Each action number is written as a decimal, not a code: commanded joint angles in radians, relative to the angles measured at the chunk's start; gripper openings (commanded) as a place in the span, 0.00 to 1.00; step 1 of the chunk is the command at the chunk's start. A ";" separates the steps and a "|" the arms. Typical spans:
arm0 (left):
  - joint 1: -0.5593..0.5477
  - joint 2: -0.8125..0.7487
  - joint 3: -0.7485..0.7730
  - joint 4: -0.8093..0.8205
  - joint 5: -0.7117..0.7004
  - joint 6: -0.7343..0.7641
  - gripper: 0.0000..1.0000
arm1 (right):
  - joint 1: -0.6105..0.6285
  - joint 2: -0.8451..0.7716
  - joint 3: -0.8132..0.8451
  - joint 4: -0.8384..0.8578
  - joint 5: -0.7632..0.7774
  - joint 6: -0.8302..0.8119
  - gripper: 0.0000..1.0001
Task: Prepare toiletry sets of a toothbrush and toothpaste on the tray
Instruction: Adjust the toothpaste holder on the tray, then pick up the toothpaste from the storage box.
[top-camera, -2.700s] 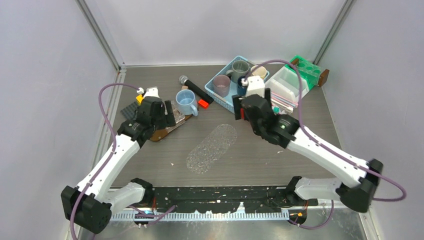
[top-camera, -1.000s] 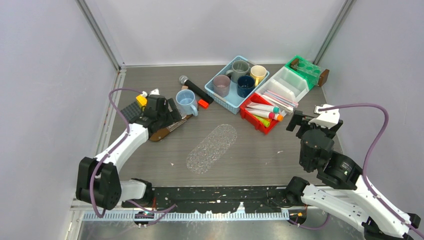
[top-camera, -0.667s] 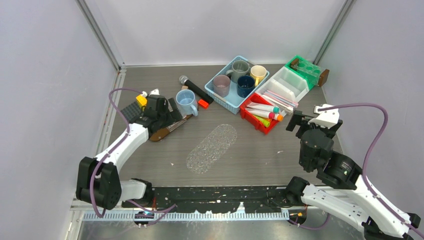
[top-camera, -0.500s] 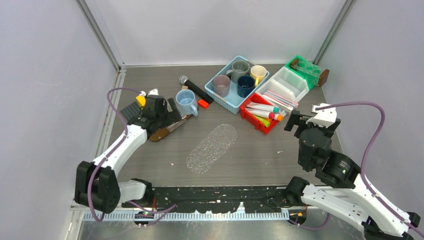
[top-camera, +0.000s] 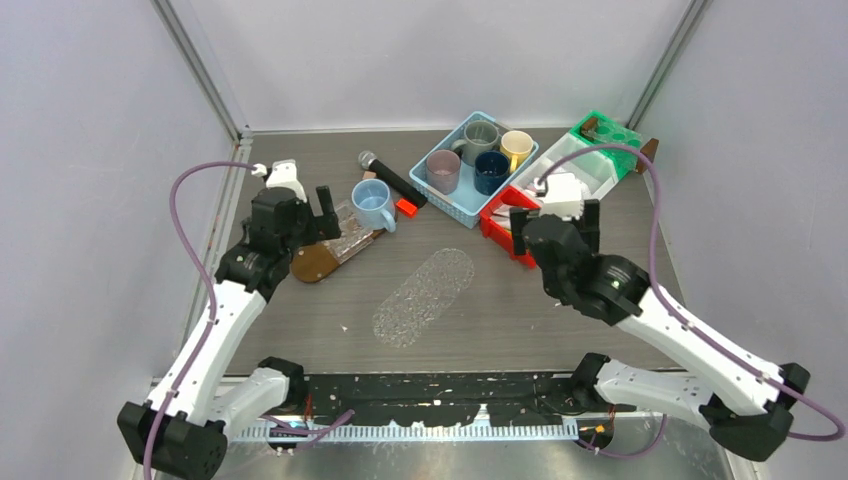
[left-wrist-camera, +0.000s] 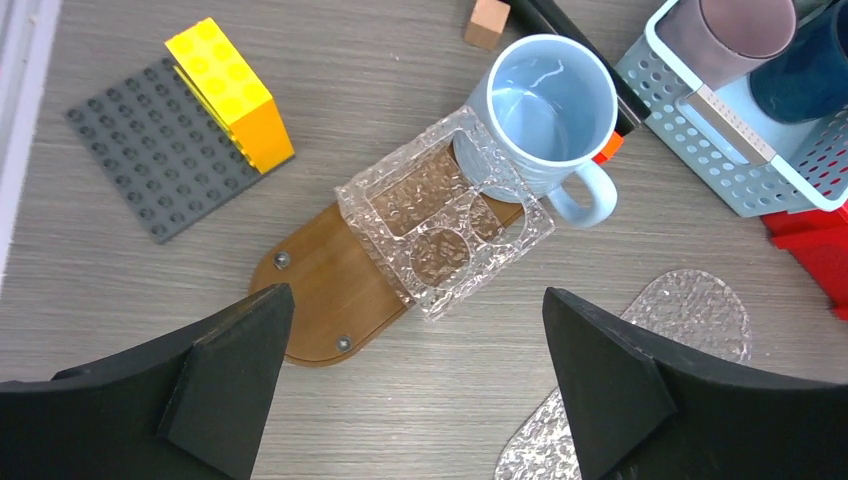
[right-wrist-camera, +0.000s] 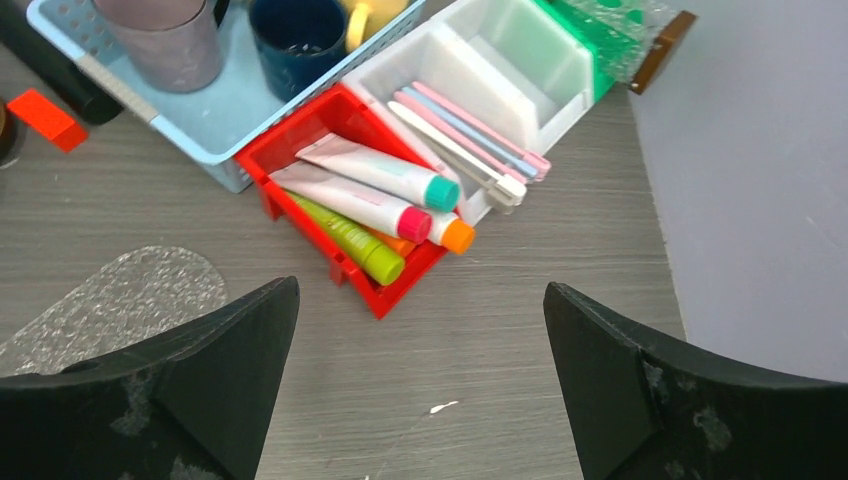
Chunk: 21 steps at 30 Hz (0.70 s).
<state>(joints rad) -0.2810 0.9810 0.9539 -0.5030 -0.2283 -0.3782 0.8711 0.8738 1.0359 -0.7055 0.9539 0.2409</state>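
Grey wood-grain table (top-camera: 500, 310), clear oval tray (top-camera: 424, 296), blue mug (top-camera: 373, 203), red bin (right-wrist-camera: 375, 300), black microphone (top-camera: 390, 177)

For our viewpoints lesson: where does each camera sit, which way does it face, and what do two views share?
Top external: above, behind, looking down on table; both arms show.
Left wrist: on the wrist, facing down at blue mug; left gripper shows.
Right wrist: on the wrist, facing down at toothpaste tubes; right gripper shows.
Shared: clear tray.
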 joint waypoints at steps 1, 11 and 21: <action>0.005 -0.061 0.041 -0.041 -0.007 0.152 1.00 | -0.060 0.138 0.090 -0.003 -0.113 0.034 1.00; -0.031 -0.166 -0.047 -0.017 -0.008 0.212 1.00 | -0.540 0.356 0.146 0.061 -0.645 0.166 0.99; -0.093 -0.212 -0.074 -0.020 -0.063 0.258 1.00 | -0.785 0.511 0.122 0.207 -0.882 0.311 0.95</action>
<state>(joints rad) -0.3550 0.7959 0.8860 -0.5442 -0.2516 -0.1543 0.1192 1.3537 1.1393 -0.5976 0.1871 0.4751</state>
